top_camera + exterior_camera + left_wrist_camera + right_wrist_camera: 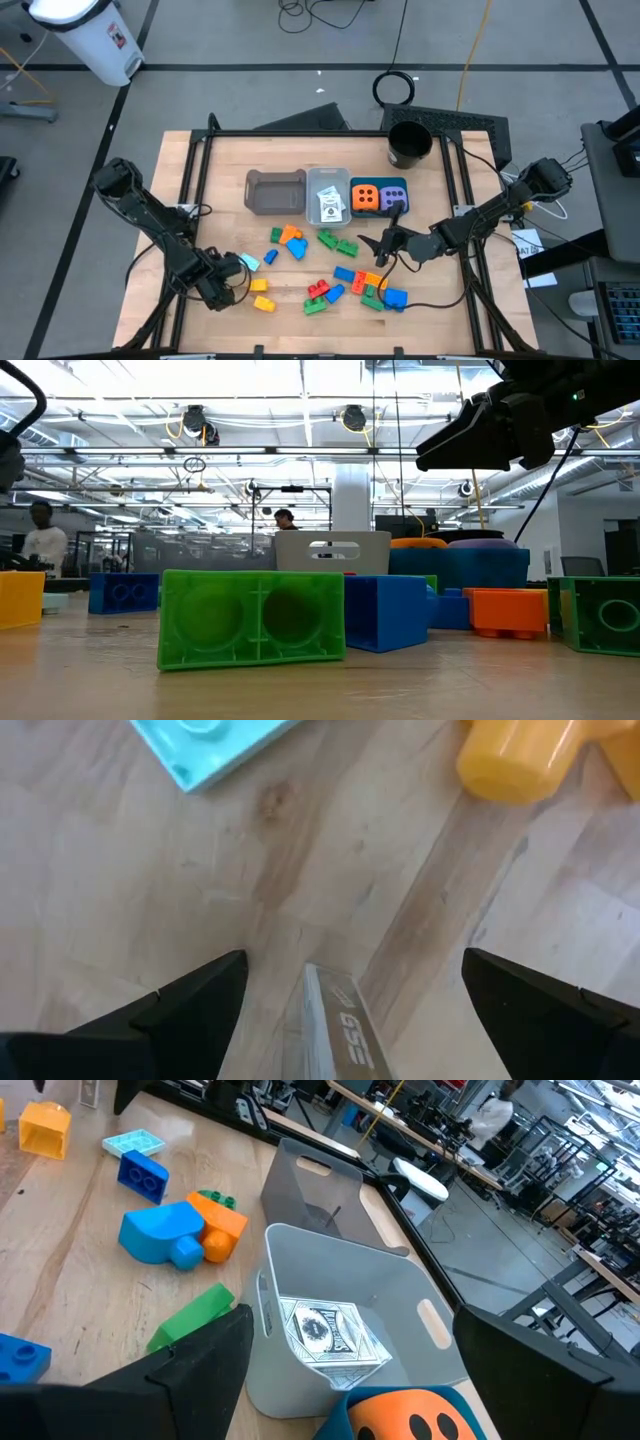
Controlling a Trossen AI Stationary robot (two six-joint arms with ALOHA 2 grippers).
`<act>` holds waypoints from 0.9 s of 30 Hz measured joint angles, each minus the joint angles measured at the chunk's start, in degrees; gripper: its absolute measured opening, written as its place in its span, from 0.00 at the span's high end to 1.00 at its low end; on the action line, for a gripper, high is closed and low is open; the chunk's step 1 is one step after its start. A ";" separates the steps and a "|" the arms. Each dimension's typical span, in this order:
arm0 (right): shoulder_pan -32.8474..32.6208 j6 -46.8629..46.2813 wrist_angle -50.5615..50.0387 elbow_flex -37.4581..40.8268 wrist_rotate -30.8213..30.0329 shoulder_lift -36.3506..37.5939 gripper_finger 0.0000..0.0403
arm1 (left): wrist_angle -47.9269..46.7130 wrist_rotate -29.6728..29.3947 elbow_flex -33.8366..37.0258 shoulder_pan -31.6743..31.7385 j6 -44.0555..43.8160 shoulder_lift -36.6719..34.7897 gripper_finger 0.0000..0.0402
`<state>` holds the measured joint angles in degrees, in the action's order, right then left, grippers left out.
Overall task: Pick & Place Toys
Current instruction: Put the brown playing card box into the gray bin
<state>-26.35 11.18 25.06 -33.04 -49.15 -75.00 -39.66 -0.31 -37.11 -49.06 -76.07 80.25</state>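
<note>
Loose bricks lie flat on the wooden table: a teal one (247,262), two yellow (260,294), and a mixed cluster of red, blue, green and orange (350,285). The orange dotted cube (364,197) and the purple one (393,197) sit in the teal bin (379,183). A white card pack (325,1335) lies in the clear bin (328,178). My left gripper (225,280) is open and empty, low over a small printed item beside the teal brick (210,745) and a yellow brick (520,760). My right gripper (373,247) is open and empty, above the table in front of the teal bin.
An empty grey bin (275,190) stands left of the clear bin. A black round cup (409,143) stands at the far right. More bricks, blue, orange and green (290,240), lie in front of the bins. Bare wood lies along the table's left side. People show in the room behind.
</note>
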 joint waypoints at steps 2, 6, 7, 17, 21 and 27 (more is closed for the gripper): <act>0.00 0.00 0.00 0.00 0.00 0.00 0.18 | -0.92 2.33 -0.06 -0.07 0.29 -0.02 0.06; 0.00 0.00 -0.02 0.00 0.00 0.00 0.18 | -1.50 6.80 -0.06 -0.73 0.19 -0.04 0.06; 0.00 0.00 -0.02 0.00 0.00 0.00 0.18 | -1.77 8.15 -0.06 -1.05 -0.13 -0.04 0.06; 0.00 -0.02 -0.09 0.02 0.00 0.00 0.18 | -8.63 19.07 0.05 -6.62 -5.60 0.00 0.06; 0.00 -0.02 -0.09 0.02 0.00 0.00 0.18 | -8.17 15.49 0.05 -8.52 -6.85 0.02 0.06; 0.00 -0.04 -0.09 0.02 0.00 0.00 0.18 | -8.51 13.58 0.05 -10.28 -5.88 0.02 0.06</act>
<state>-26.35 11.14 24.97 -33.01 -49.15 -75.00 -48.17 13.27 -37.06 -59.34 -81.96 80.27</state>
